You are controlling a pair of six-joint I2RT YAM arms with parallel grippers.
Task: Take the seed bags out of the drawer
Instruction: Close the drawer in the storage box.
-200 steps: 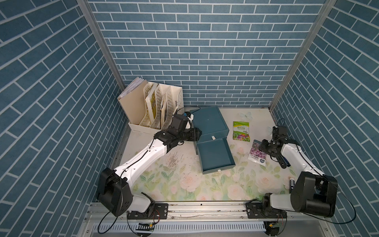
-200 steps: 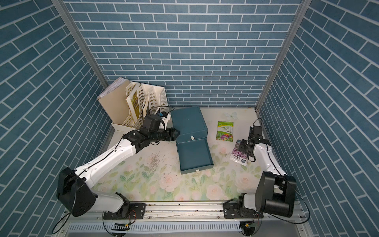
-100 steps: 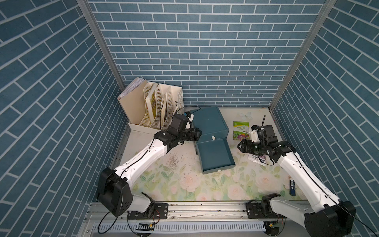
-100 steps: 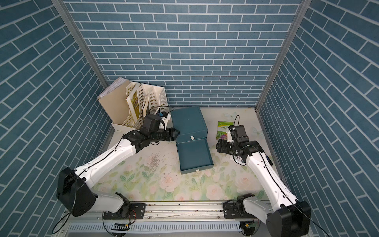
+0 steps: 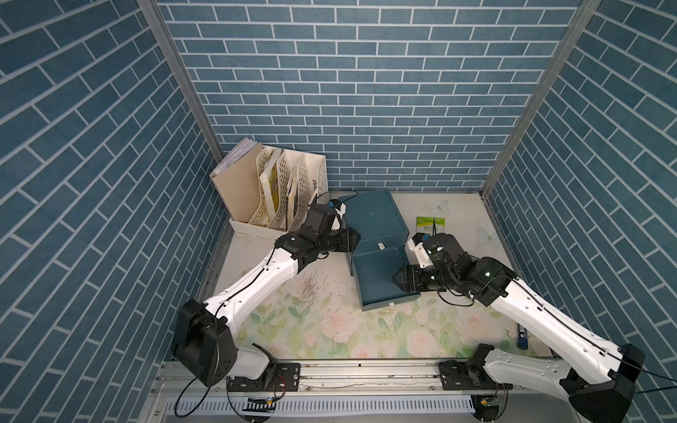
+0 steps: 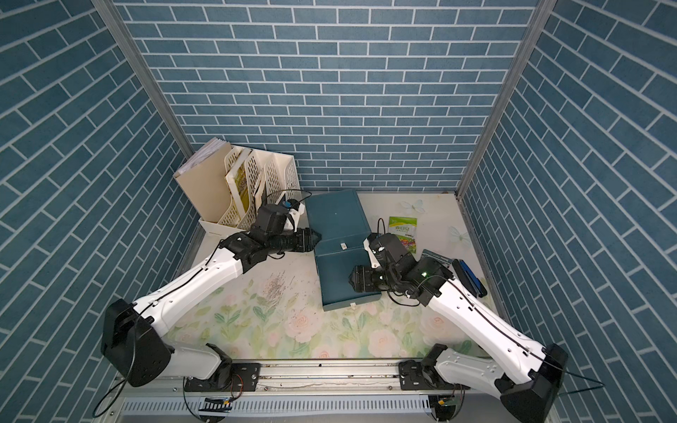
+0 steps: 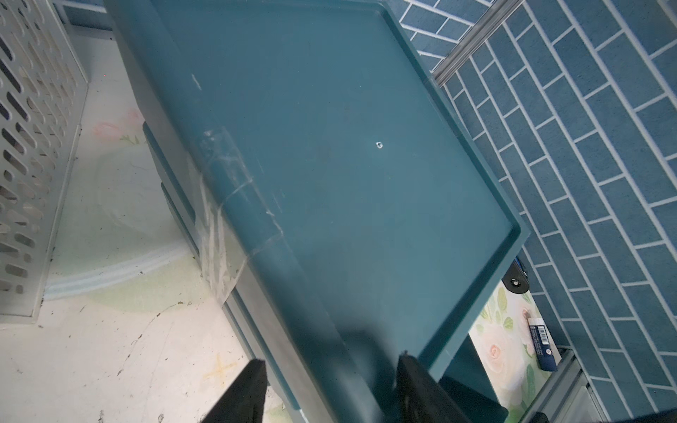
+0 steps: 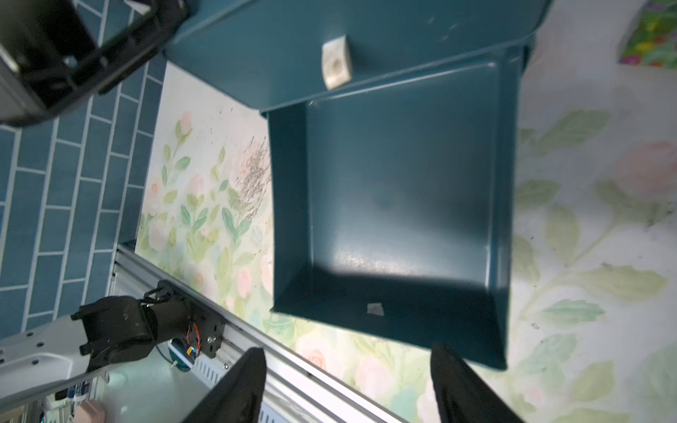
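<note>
Clock frame: top view, centred on the drawer, 12 o'clock = back wall.

The green-white seed bag (image 5: 430, 224) lies flat on the mat between 1 and 2 o'clock of the drawer (image 8: 403, 190), outside it. The edge of a second seed bag (image 6: 436, 255) shows near 3 o'clock, mostly under the right arm. A dark flat item (image 6: 470, 277) farther out at 3 o'clock is not a seed bag. The drawer stands pulled out toward 6 o'clock from the cabinet (image 5: 373, 216). Its floor reads bare in the right wrist view.

The right gripper (image 8: 348, 349) hangs over the drawer's 3 o'clock side, fingers apart, nothing between them. The left gripper (image 7: 329, 360), at 11 o'clock, is open at the cabinet's top edge, bracing it.

Step, as judged: emptying looks done or nearly done. The next move calls for lifting the right arm clear of the drawer wall.

Surface: a floral mat (image 5: 329, 329), with dark specks (image 5: 309, 289) at 9 o'clock. A file organiser (image 5: 282, 190) stands at 10 o'clock. Blue brick-pattern walls (image 5: 366, 91) close three sides. The arms' rail (image 5: 366, 373) runs at 6 o'clock.
</note>
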